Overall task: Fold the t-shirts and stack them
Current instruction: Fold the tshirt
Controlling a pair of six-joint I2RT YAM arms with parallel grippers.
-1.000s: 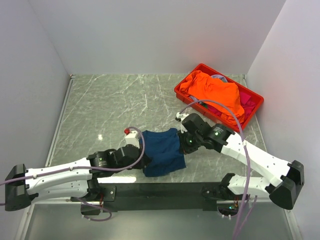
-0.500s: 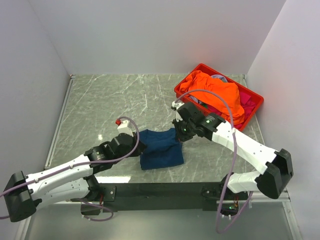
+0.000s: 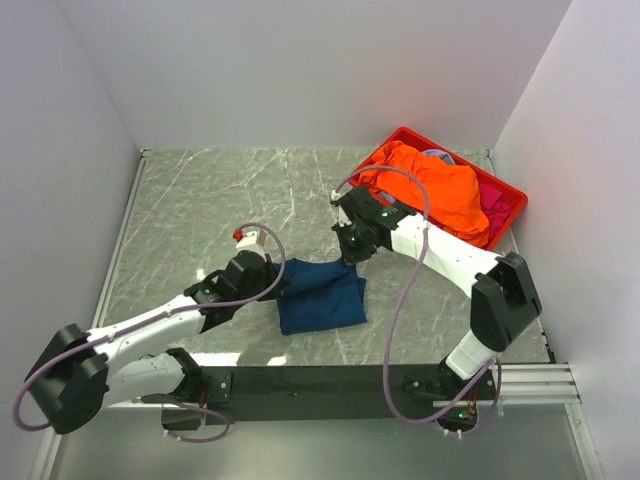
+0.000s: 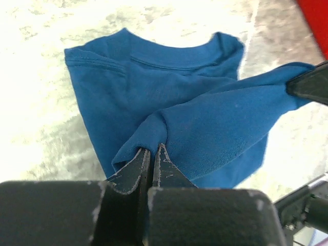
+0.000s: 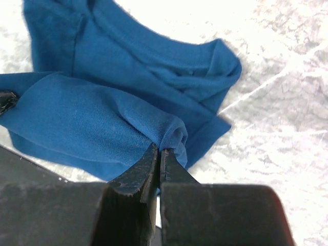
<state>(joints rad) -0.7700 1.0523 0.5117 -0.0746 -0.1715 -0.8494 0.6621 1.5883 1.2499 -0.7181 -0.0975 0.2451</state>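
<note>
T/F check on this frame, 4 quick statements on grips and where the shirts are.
1. The left pincer and right pincer are both shut on the blue t-shirt. True.
2. The orange t-shirt is spread flat on the table. False: it is heaped in the red crate.
3. A fold of the blue t-shirt spans from one pincer to the other. True.
4. The blue t-shirt is inside the red crate. False: it lies on the table, apart from the crate.
</note>
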